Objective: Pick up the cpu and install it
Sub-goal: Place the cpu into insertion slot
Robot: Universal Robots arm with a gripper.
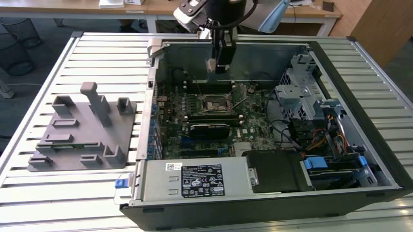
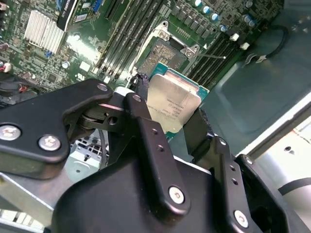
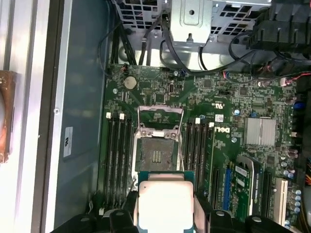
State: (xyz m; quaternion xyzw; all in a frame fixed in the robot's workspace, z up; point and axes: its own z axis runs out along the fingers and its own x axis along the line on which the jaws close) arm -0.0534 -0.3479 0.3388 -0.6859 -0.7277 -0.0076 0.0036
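One cpu [image 3: 163, 194] clenched in claw [image 3: 165, 209], aloft near open socket [image 3: 156, 153], not yet seated. Carry-to-socket step, judged. Seating calls for squaring cpu over socket, gentle descent.

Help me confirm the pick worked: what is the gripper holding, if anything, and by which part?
The cpu, pinched by two opposite side edges between the fingers, its metal top left uncovered.

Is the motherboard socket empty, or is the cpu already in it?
Empty. In the first wrist view the socket shows bare contacts, and the gripper holds the cpu clear of it.
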